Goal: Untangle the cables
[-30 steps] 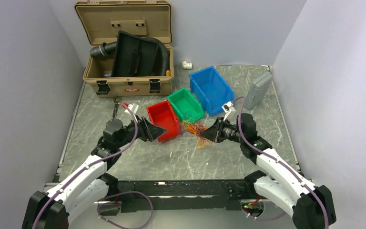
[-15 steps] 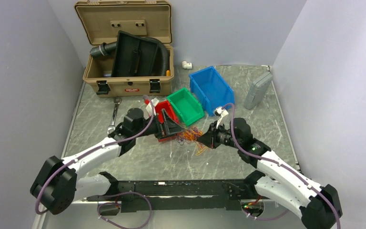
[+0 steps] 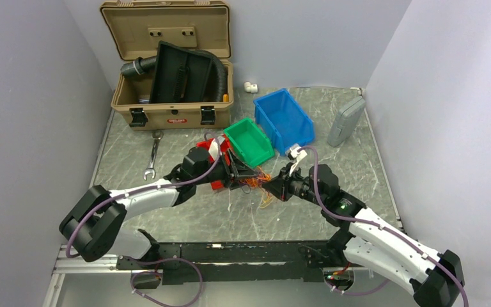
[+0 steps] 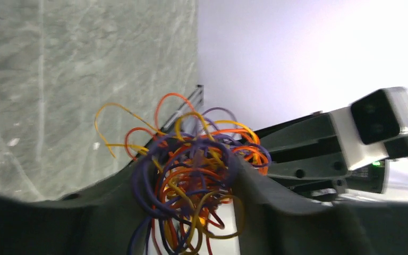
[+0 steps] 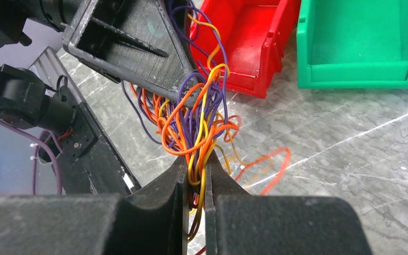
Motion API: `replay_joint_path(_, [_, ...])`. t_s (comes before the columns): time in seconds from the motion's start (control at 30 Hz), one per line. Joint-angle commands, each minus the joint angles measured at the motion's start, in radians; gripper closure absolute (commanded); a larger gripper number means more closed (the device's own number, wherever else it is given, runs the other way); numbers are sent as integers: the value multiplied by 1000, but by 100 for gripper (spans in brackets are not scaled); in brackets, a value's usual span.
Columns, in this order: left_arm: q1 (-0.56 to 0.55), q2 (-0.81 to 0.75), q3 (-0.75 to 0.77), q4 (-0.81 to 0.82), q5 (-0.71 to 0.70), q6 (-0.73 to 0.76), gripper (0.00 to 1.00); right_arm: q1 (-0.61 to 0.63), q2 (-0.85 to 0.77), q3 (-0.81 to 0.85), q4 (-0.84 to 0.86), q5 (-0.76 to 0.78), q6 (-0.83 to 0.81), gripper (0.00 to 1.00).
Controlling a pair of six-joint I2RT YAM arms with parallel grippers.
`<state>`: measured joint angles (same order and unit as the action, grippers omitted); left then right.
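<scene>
The cables (image 3: 259,183) are a tangle of thin orange, yellow, purple and red wires, held between both grippers just in front of the red bin. My left gripper (image 3: 246,174) is closed on a thick wad of the cables (image 4: 191,175), which fills the gap between its jaws (image 4: 188,170). My right gripper (image 3: 270,188) is shut on a few strands at the tangle's near side (image 5: 196,127), its jaws almost together (image 5: 194,170). The left gripper's finger (image 5: 133,48) shows just above the tangle. One red loop (image 5: 271,164) hangs loose above the table.
A red bin (image 5: 244,37), a green bin (image 3: 248,142) and a blue bin (image 3: 283,120) stand in a row behind the grippers. An open tan case (image 3: 166,38) with a black hose is at the back left. A wrench (image 3: 151,157) lies left, a grey box (image 3: 345,121) right.
My left arm has swung right across the red bin and its jaws have come in round the tangle. My right gripper has shifted slightly left and nearer, still holding its strands.
</scene>
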<state>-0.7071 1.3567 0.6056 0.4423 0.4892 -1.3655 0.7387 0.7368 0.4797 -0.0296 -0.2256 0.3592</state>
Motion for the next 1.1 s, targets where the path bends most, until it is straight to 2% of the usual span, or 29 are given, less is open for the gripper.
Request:
replay_joint_path(0.0, [-5, 4, -66, 254, -30, -31, 57, 4, -27, -2, 93, 15, 34, 100])
replay_joint_path(0.03, [-1, 5, -83, 312, -43, -27, 75, 5, -25, -6, 103, 8, 50, 100])
replay_joint_path(0.1, [15, 15, -105, 435, -37, -3, 99, 6, -17, -12, 117, -26, 95, 100])
replay_joint_path(0.27, [67, 28, -194, 804, -26, 106, 100, 1, 66, 54, 67, -161, 289, 100])
replay_joint_path(0.33, [78, 19, -234, 919, -40, 193, 100, -8, 129, 102, 34, -256, 362, 100])
replay_joint_path(0.4, [82, 5, -253, 978, -36, 283, 100, -36, 185, 104, 80, -397, 466, 100])
replay_joint_path(0.5, [83, -35, -266, 989, -9, 442, 100, -105, 240, 24, 350, -584, 721, 100])
replay_joint_path(0.6, [86, -121, -301, 965, -10, 610, 100, -202, 264, -103, 735, -672, 1052, 99])
replay_joint_path(0.67, [91, -214, -295, 797, -44, 717, 100, -282, 287, -179, 1006, -701, 1232, 88])
replay_joint_path(0.7, [91, -265, -277, 679, -56, 778, 100, -312, 299, -205, 1113, -709, 1308, 77])
replay_joint_path(0.77, [91, -339, -240, 492, -80, 871, 100, -355, 328, -231, 1251, -721, 1393, 40])
replay_joint_path(0.8, [90, -364, -228, 435, -93, 892, 100, -361, 339, -227, 1283, -729, 1403, 29])
replay_joint_path(0.83, [90, -381, -222, 391, -119, 898, 100, -364, 344, -214, 1281, -738, 1381, 22])
replay_joint_path(0.87, [93, -396, -218, 363, -140, 893, 100, -363, 337, -198, 1238, -751, 1327, 16])
replay_joint_path(0.93, [97, -415, -171, 228, -193, 848, 100, -361, 277, -135, 993, -773, 1102, 9])
replay_joint_path(0.97, [98, -419, -135, 103, -218, 817, 100, -358, 220, -63, 756, -751, 914, 8])
replay_joint_path(1.0, [98, -417, -98, 22, -227, 804, 100, -345, 161, 19, 463, -665, 680, 7])
replay_joint_path(1.03, [99, -412, -56, -60, -225, 787, 100, -310, 90, 111, 136, -506, 367, 5])
replay_joint_path(1.07, [99, -404, -15, -140, -225, 765, 100, -252, 57, 183, -76, -326, 211, 6])
